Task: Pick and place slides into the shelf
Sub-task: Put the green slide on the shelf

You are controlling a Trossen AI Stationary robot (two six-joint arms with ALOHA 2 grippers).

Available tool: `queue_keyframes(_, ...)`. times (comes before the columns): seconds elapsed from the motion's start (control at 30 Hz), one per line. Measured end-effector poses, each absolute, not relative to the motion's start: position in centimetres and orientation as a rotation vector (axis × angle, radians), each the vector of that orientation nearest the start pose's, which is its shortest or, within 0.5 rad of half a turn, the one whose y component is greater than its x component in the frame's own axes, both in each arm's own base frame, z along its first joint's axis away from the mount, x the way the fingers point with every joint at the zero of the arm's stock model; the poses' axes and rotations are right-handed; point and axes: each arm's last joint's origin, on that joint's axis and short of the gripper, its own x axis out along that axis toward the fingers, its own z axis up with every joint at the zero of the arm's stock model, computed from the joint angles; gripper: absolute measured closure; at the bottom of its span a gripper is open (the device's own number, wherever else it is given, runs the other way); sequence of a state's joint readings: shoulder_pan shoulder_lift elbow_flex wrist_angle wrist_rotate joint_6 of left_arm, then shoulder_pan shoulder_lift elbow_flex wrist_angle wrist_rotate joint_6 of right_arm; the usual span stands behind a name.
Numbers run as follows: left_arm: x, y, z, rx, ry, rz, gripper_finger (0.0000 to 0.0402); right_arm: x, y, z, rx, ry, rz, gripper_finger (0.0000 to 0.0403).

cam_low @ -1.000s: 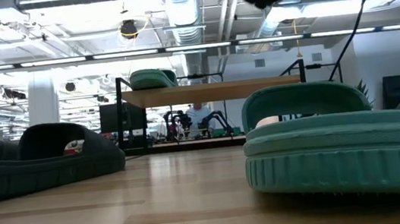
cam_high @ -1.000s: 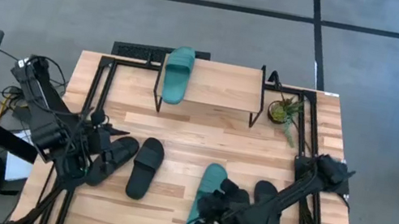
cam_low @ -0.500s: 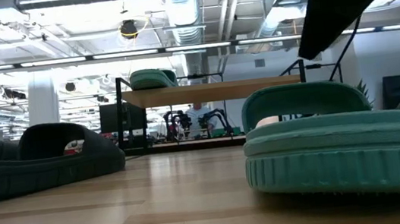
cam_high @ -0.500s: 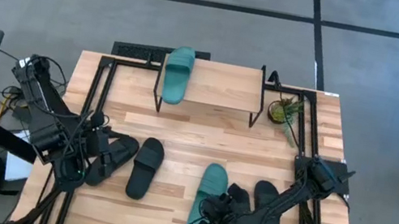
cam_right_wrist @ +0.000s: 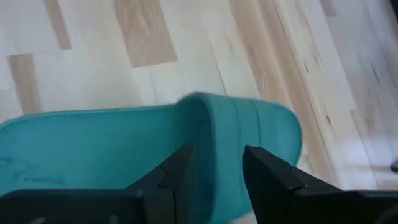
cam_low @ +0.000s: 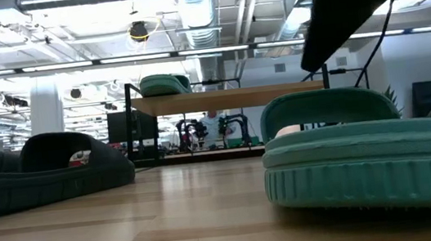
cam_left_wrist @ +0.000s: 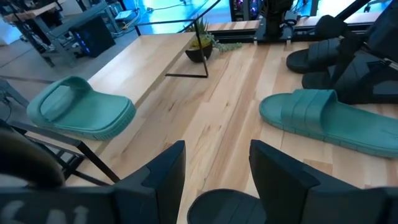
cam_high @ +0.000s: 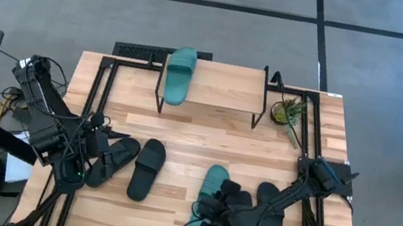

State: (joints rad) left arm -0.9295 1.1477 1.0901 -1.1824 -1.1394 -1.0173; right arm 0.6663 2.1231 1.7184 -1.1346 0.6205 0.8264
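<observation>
One teal slide point(cam_high: 179, 76) lies on the shelf's point(cam_high: 222, 90) top board, at its left end, and also shows in the low view point(cam_low: 163, 84). The other teal slide point(cam_high: 213, 183) lies sole-down on the table near the front right. My right gripper point(cam_right_wrist: 217, 180) is open and slants down over this slide's strap point(cam_right_wrist: 249, 130), one finger at each side; I cannot tell if it touches. My left gripper point(cam_left_wrist: 214, 174) is open at the table's left point(cam_high: 99, 149), above a black slide point(cam_left_wrist: 227, 208).
Two black slides point(cam_high: 147, 168) point(cam_high: 112, 160) lie at the left front, and more black slides point(cam_high: 270, 217) lie right of the teal one. A small potted plant point(cam_high: 285, 111) stands by the shelf's right legs. Bare wood lies between the shelf and the slides.
My right gripper has sunk toward the teal slide on the table and rolled at the wrist; its arm now reaches lower into the low view. Its fingers stay apart as before. The slides have not moved.
</observation>
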Motion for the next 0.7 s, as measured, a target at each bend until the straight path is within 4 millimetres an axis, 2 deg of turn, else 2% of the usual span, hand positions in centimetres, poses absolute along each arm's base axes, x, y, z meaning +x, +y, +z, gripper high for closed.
queue_keyframes(0.13,13.2,-13.3,31.4,0.085,0.443,0.446,0.0234,33.5,23.7,19.6,-0.229,1.107,-0.429,0.0281)
queue_keyframes(0.43,13.2,-13.3,31.4,0.074,0.441,0.448,0.0234,33.7,23.7,18.2,-0.296,1.164,-0.406,0.0281)
queue_keyframes(0.7,13.2,-13.3,31.4,0.070,0.440,0.449,0.0234,34.0,22.7,18.4,-0.302,1.172,-0.441,0.0281)
